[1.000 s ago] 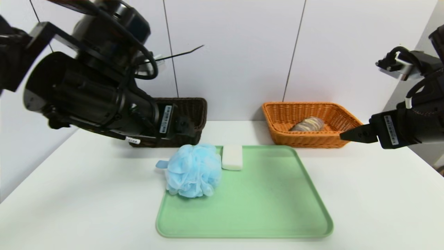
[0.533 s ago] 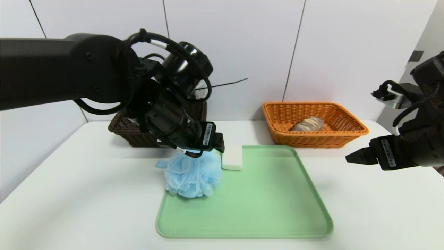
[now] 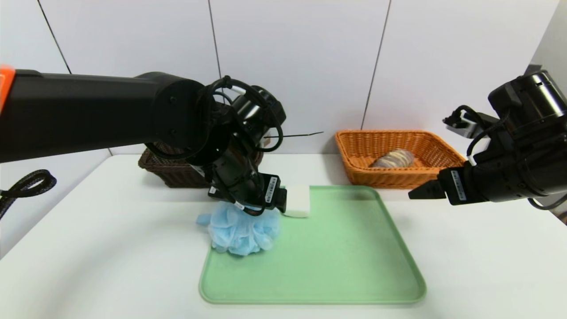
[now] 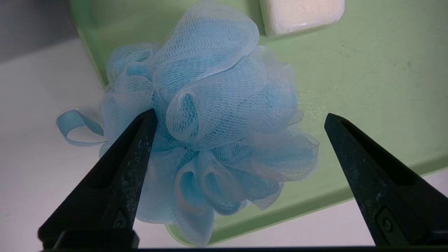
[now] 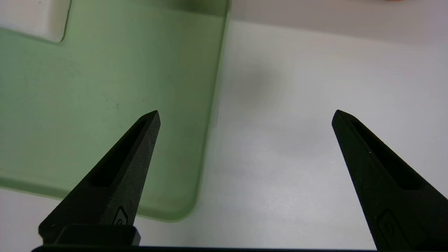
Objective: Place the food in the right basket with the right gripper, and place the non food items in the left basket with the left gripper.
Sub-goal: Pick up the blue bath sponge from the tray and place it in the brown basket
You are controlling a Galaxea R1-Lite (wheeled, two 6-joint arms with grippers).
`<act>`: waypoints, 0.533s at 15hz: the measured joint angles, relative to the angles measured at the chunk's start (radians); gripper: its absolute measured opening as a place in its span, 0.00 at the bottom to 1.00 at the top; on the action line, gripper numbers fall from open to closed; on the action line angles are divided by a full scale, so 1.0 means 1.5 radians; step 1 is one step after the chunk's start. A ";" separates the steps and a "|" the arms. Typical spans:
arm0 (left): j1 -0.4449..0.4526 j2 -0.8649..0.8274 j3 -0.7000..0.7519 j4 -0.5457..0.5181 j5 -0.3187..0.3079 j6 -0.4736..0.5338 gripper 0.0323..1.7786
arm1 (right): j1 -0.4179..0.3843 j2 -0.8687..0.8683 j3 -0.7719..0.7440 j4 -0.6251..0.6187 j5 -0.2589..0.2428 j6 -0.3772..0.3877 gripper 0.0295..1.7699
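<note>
I found my left end effector [image 4: 238,117] spread wide, empty, astride the pouf [image 3: 239,229] at the green tray's [image 3: 354,266] corner, soap bar [image 3: 297,200] alongside. Right end effector [image 5: 245,115] hung open over the tabletop [image 3: 487,257]; loaf [image 3: 393,158] in the orange basket [image 3: 354,150].

Pouf [image 3: 239,230] on tray's [image 3: 336,266] left edge at frame centre, soap [image 3: 297,200] behind it, baskets [image 3: 177,170] [image 3: 398,157] beyond at middle left and right, loaf [image 3: 393,158] in right one.

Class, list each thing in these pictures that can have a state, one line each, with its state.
Left pincer: open, straddling the bath pouf.
Right pincer: open, empty, above the table by the tray's edge.
Bath pouf: on the tray's corner, not gripped.
Soap bar: lying on the tray.
Loaf: in the orange basket.
Dark basket: contents hidden.
Tray: flat on the table.
</note>
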 joint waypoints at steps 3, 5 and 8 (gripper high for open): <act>0.000 0.016 0.001 0.003 0.008 0.000 0.95 | -0.002 0.009 0.005 0.000 0.002 0.001 0.96; 0.000 0.028 0.001 0.000 0.007 0.000 0.95 | -0.008 0.010 0.010 -0.001 0.002 0.001 0.96; 0.000 0.047 -0.002 -0.003 0.007 0.002 0.95 | -0.020 0.009 0.012 -0.001 0.002 0.000 0.96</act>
